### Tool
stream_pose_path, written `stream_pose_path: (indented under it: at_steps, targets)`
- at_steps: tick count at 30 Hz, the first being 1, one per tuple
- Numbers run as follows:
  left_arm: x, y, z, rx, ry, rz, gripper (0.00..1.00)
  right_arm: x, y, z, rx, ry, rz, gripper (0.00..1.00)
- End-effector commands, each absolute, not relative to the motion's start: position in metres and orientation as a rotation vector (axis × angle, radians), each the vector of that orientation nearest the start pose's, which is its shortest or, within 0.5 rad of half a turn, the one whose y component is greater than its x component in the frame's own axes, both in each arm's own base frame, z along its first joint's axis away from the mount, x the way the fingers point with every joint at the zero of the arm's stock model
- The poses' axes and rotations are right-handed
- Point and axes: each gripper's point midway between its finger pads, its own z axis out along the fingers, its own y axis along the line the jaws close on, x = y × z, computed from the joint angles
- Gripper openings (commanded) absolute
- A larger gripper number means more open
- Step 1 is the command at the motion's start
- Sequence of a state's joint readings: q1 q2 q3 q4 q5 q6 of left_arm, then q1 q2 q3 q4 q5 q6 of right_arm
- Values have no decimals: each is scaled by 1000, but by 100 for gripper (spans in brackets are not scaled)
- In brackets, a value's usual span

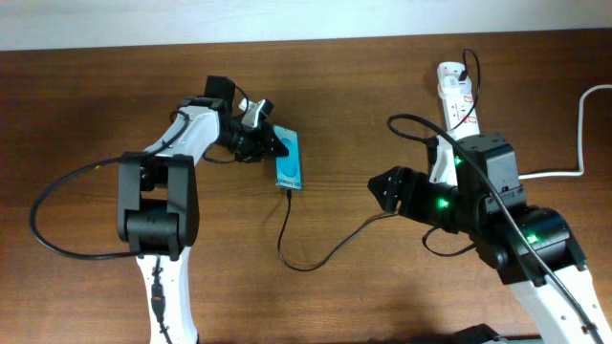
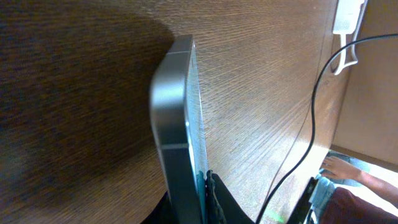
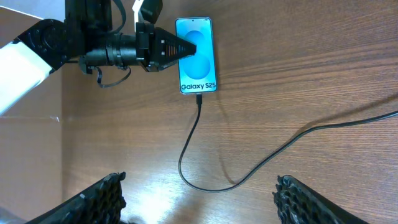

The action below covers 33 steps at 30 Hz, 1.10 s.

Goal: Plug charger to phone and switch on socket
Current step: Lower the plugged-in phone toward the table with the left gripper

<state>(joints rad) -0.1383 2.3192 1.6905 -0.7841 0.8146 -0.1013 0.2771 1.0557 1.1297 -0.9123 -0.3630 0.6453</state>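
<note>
the phone [image 1: 290, 162] is held at a tilt above the worktop, left of centre, pinched at its long edge by the left fingers [image 3: 166, 48], seemingly to steady it. the charger [image 3: 199, 101] is seated in its lower end and loops rightward. the right fingers [image 3: 102, 196] are spread wide and empty over that slack. the socket [image 1: 457, 96] lies at the far right, partly covered by the right arm and crowded by cable and the white cord [image 1: 578, 134]; its switching is judged the step left.
</note>
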Motion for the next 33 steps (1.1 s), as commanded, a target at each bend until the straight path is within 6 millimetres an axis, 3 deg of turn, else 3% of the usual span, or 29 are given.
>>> stream_pose_path:
  at_steps: [1,7,15,20,22,29,33]
  targets:
    - [441,-176,-2,148,2886,-1119,13,263,136,255,267,2475,831,77]
    - [442,-170,-7,143,2907,-1055,22,263,136,256,261,2474,829,77]
    - [436,-169,-10,132,2929,-1053,43,263,136,255,249,2474,825,77]
    - [434,-168,-11,73,2953,-1057,49,263,136,255,248,2474,825,77]
    - [431,-160,-17,12,3007,-976,54,263,136,255,248,2474,825,77]
    - [427,-141,-29,-148,3095,-785,54,263,136,256,238,2473,822,77]
    - [427,-140,-29,-177,3099,-782,56,263,136,256,235,2473,820,77]
